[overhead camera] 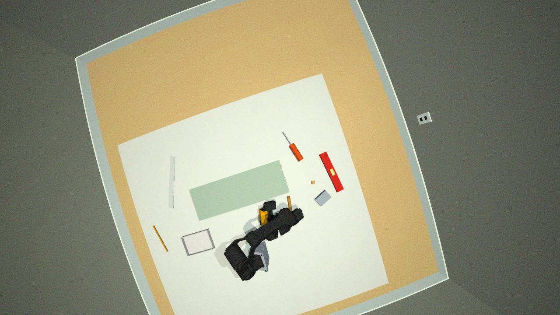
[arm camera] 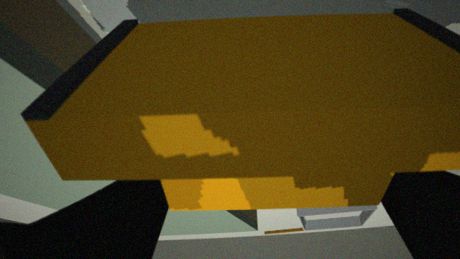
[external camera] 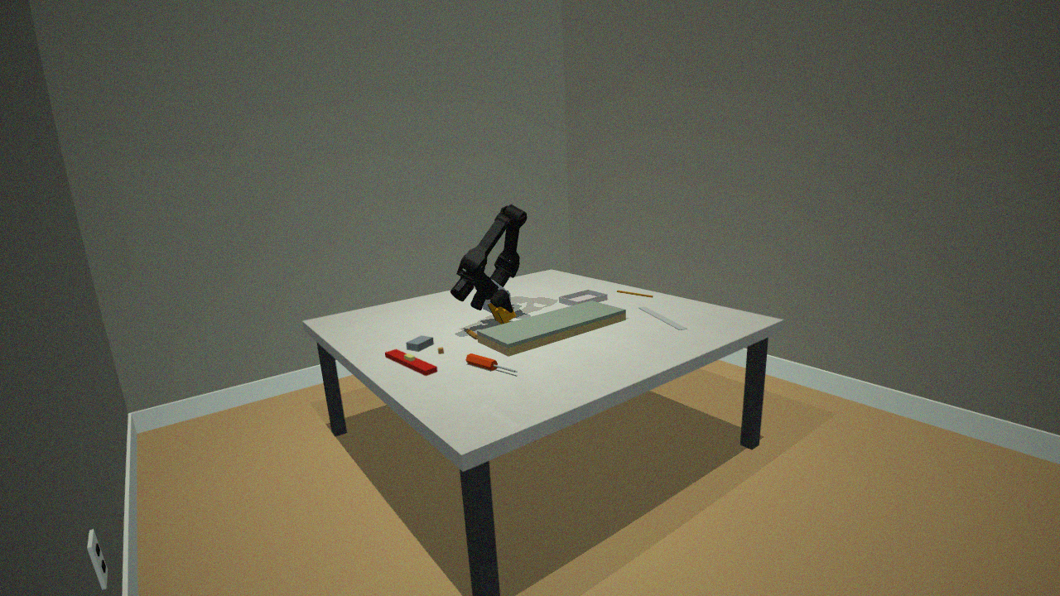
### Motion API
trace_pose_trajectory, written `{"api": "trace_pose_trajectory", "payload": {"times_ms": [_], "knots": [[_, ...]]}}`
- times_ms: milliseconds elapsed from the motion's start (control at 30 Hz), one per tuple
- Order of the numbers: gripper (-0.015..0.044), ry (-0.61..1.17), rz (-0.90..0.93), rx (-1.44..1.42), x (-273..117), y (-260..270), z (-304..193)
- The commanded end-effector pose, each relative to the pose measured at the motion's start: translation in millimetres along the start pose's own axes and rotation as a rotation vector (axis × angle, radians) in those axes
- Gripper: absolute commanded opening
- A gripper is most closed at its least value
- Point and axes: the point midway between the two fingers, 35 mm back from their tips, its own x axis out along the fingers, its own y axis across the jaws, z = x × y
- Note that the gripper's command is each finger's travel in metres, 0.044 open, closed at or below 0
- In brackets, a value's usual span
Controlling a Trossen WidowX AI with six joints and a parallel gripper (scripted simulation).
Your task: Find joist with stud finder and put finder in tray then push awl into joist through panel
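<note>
My gripper [overhead camera: 267, 219] [external camera: 502, 311] [arm camera: 270, 162] is shut on the yellow stud finder [overhead camera: 263, 216] [external camera: 501, 314] [arm camera: 251, 72], which fills most of the wrist view. It is tilted and held beside the long edge of the pale green floor panel [overhead camera: 239, 190] [external camera: 556, 324] [arm camera: 21, 140], not over it. Its height above the table is hard to tell. The grey-rimmed tray [overhead camera: 184, 246] [external camera: 572, 301] [arm camera: 332, 211] looks empty. A wooden handle [overhead camera: 288, 201] [external camera: 470, 333], probably the awl's, lies near the panel's corner; the arm partly covers it in the top view. The joist is hidden, and no hole shows in the panel.
An orange-handled screwdriver [overhead camera: 295, 152] [external camera: 481, 362], a red level [overhead camera: 328, 163] [external camera: 400, 360], a grey block [overhead camera: 323, 198] [external camera: 419, 343] and a small cube [overhead camera: 313, 182] [external camera: 440, 350] lie past one panel end. A pale strip [overhead camera: 171, 182] [external camera: 662, 318] and a pencil [overhead camera: 160, 238] [external camera: 634, 294] lie past the other.
</note>
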Motion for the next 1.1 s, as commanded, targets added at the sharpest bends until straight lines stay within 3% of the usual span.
{"api": "trace_pose_trajectory", "payload": {"times_ms": [0, 133, 600, 1067], "knots": [[0.0000, 0.003, 0.003, 0.004, 3, -5, 2], [0.0000, 0.002, 0.002, 0.003, 3, -5, 2], [0.0368, 0.002, 0.002, 0.002, 6, -3, 7], [0.0378, 0.001, 0.002, 0.002, 1, -4, 13]]}}
